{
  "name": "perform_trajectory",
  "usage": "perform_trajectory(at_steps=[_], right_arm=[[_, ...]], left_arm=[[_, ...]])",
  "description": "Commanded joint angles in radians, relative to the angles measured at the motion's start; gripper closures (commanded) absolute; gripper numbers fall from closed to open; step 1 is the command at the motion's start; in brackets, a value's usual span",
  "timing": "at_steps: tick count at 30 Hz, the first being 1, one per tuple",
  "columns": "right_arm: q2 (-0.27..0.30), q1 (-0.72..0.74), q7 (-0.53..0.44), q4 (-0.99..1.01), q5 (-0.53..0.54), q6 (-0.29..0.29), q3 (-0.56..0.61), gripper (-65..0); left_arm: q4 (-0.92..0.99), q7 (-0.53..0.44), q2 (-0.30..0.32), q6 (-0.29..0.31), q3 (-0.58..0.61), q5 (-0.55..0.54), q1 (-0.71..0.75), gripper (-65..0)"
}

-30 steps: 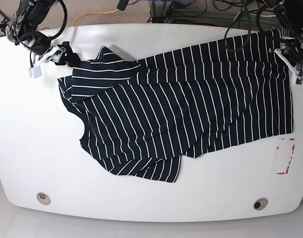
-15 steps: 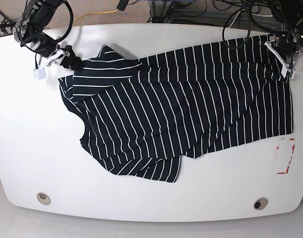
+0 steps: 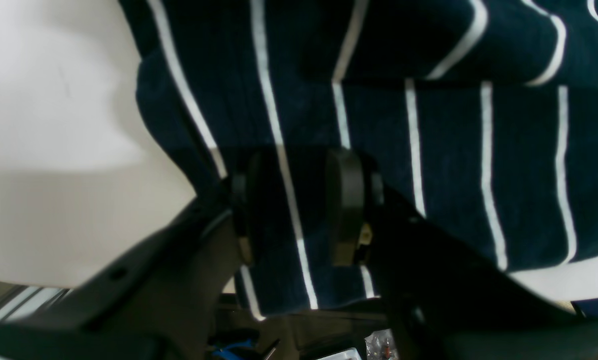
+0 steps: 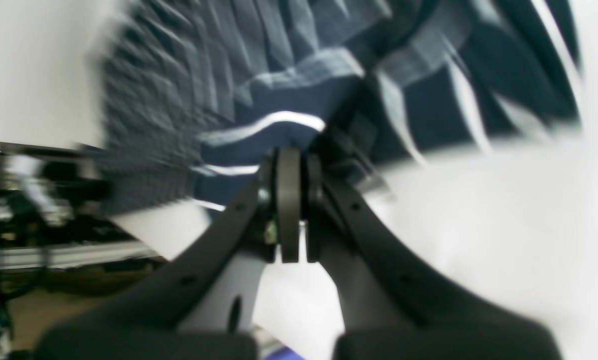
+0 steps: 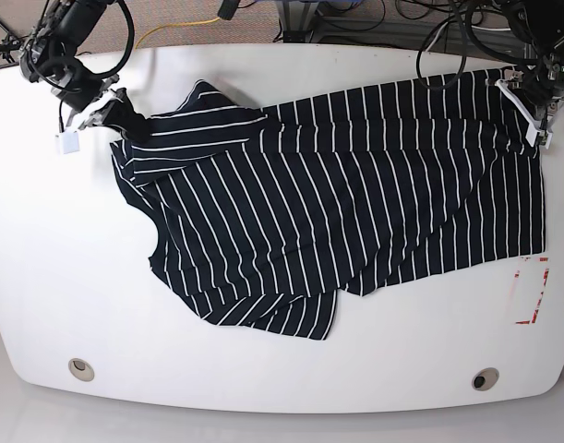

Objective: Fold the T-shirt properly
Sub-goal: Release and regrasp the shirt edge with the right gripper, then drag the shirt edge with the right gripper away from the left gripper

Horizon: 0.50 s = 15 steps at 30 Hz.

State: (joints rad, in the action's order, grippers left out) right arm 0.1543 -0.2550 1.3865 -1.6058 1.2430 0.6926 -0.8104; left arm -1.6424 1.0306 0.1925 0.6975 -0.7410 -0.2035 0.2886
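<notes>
T-shirt (image 5: 337, 198): dark navy with thin white stripes, spread rumpled across the white table (image 5: 60, 277), hem to the right, one sleeve doubled under at the near edge. Left gripper (image 3: 299, 210) is part open over the cloth near the far-right hem corner. Right gripper (image 4: 288, 200), jaws pressed together, grips cloth at the far-left shoulder.

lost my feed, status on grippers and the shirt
Right gripper shut on T-shirt corner. Left gripper part open near the hem. Shirt spread, crumpled, unfolded. Nothing in the way.
</notes>
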Motion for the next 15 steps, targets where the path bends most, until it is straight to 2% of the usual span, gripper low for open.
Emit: perform_trajectory(at_steps=[1, 6, 15], right_arm=[[0.026, 0.006, -0.009, -0.054, 0.047, 0.006, 0.003, 0.0], [0.028, 0.079, -0.008, -0.061, 0.03, 0.006, 0.006, 0.0], [0.023, 0.247, -0.012, -0.035, -0.139, 0.006, 0.085, 0.0]], left_arm=[[-0.005, 0.02, 0.014, 0.001, -0.002, 0.042, 0.007, -19.0], [-0.005, 0.02, 0.009, 0.001, -0.001, 0.105, 0.001, -19.0], [-0.005, 0.02, 0.009, 0.001, -0.001, 0.109, 0.001, -19.0]])
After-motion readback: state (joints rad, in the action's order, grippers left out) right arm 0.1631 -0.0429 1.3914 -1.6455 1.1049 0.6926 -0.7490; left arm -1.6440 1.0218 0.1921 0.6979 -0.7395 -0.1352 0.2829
